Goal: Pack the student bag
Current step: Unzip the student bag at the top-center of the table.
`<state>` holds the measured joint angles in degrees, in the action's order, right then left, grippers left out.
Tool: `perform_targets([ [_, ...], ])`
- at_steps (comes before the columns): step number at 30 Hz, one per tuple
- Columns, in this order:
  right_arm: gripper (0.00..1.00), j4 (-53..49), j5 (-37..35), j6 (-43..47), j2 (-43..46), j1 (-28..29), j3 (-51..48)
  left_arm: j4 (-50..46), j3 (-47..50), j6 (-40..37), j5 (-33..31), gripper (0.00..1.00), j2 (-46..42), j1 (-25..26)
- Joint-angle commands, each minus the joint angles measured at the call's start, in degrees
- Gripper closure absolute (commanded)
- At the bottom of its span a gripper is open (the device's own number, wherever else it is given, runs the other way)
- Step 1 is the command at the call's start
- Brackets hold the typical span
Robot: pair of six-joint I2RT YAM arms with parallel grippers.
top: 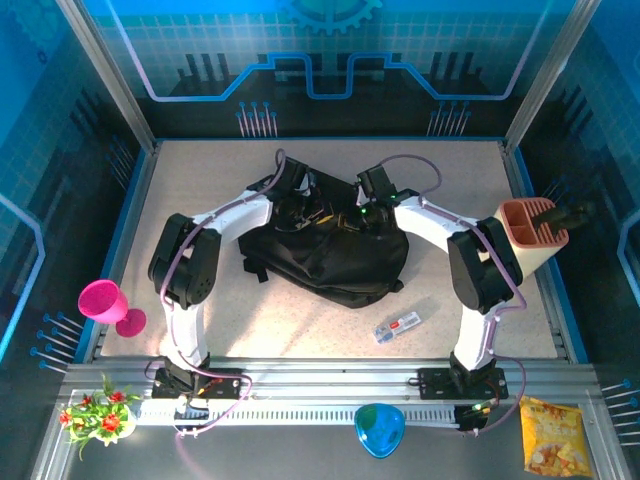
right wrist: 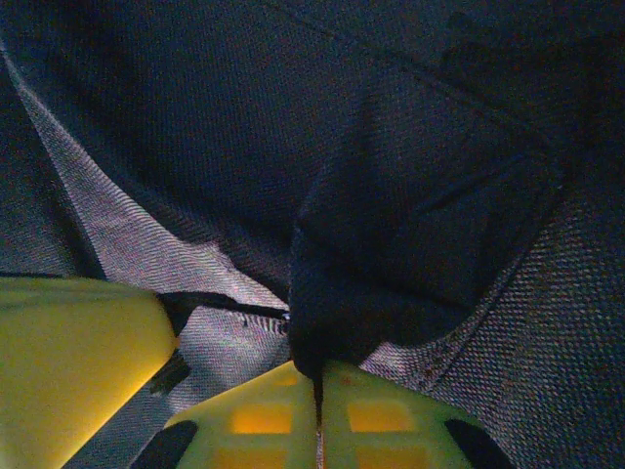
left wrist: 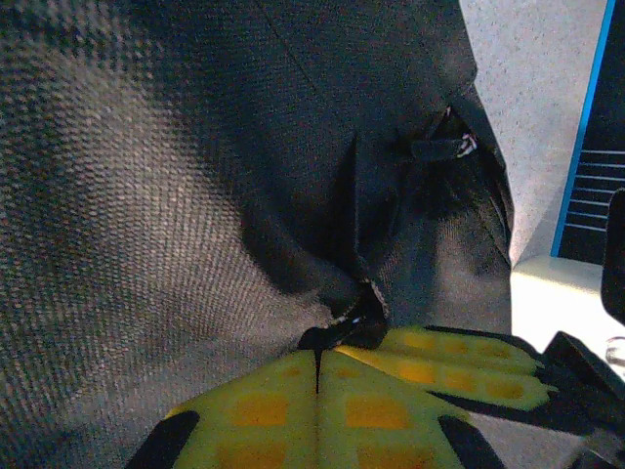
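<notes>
Status: student bag (top: 325,255) slumped mid-table. Left gripper (left wrist: 317,354) and right gripper (right wrist: 317,376) each pinch its fabric, jaws pressed together. Small white packet (top: 397,326) lies outside; packing looks barely begun

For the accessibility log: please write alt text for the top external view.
A large black soft fabric backpack lies centred on the beige table; the white left arm and white right arm reach over it, jaws at its far side. A clear packet lies nearer the arm bases, a pink plastic goblet off the table's left edge.
</notes>
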<state>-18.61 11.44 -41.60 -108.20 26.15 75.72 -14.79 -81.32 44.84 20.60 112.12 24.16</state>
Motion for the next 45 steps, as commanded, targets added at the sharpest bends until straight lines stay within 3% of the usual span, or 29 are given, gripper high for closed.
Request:
perform_targets([
  [1, 0.89, -1.6, 1.5, -0.1, 2.1, -0.9, -1.5, 1.5, 1.4, -2.0, -2.5, 1.00, -3.2, -0.4],
  [10, 0.89, -2.3, 0.3, 2.2, 4.5, -2.0, -1.4, -1.2, 4.1, -4.1, -5.0, 1.00, -6.6, -1.2],
  [15, 0.86, -1.7, 1.2, 2.2, 4.7, -2.2, -2.2, -0.9, 5.6, -4.5, -3.4, 1.00, -7.9, -1.7],
  [18, 0.77, 0.0, 2.0, 2.0, 5.5, -2.6, -2.1, -1.0, 6.0, -4.4, -1.3, 1.00, -7.8, -1.7],
  [21, 0.59, 1.2, 1.4, 1.8, 6.3, -3.6, -1.9, -2.2, 6.4, -5.2, -0.5, 1.00, -7.9, -1.6],
  [24, 0.49, -1.3, -1.8, 2.7, 4.4, -4.2, 0.3, -5.1, 6.3, -6.2, -0.8, 1.00, -8.7, -1.4],
  [38, 0.48, -10.3, -5.7, 0.5, -8.6, -5.2, 12.5, -22.1, 8.3, -11.0, -3.8, 1.00, -11.6, 0.4],
  [45, 0.49, -12.2, -8.7, 0.0, -10.9, -5.3, 14.6, -29.6, 9.5, -12.3, -7.1, 1.00, -14.6, 0.5],
])
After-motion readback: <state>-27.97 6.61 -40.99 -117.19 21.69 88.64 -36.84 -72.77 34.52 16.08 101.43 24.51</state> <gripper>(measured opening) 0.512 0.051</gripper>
